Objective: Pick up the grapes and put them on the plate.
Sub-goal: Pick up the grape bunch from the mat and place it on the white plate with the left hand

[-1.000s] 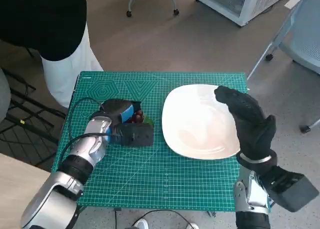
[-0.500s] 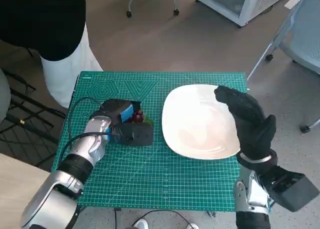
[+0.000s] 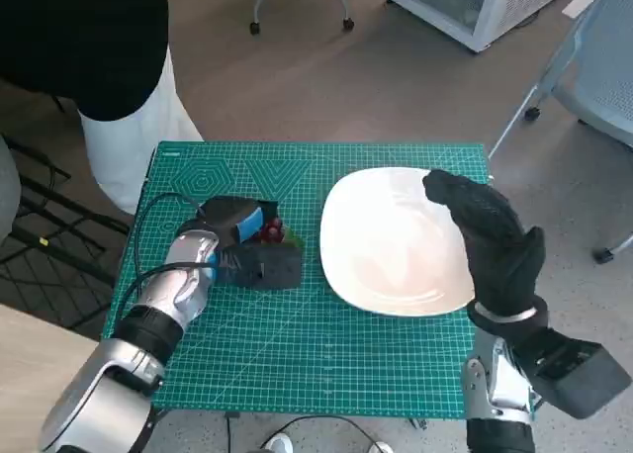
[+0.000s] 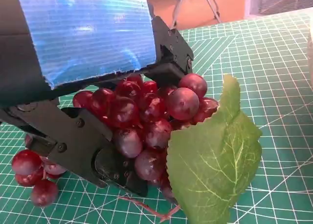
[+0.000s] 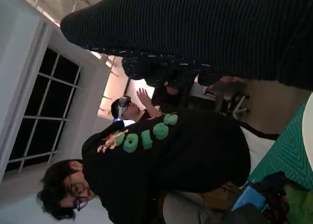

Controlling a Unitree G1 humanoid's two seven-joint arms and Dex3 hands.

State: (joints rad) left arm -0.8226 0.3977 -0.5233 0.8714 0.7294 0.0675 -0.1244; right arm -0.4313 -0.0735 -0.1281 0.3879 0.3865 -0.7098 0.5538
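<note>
A bunch of dark red grapes (image 3: 273, 231) with a green leaf (image 4: 210, 155) lies on the green cutting mat (image 3: 297, 354), left of the white plate (image 3: 386, 245). My left hand (image 3: 242, 237) is wrapped round the bunch. In the left wrist view its black fingers (image 4: 78, 141) curl under the grapes (image 4: 146, 121) and its blue-taped back (image 4: 83, 43) covers them from above. A few lower grapes still touch the mat. My right hand (image 3: 490, 240) hovers over the plate's right rim with its gloved fingers slightly curled and nothing in it. The glove (image 5: 195, 28) fills the right wrist view's top.
A person in a black top (image 3: 99, 47) stands at the table's far left corner and also shows in the right wrist view as a person (image 5: 161, 155). A chair (image 3: 593, 67) and a white cabinet (image 3: 465, 3) stand on the floor beyond the table's right side.
</note>
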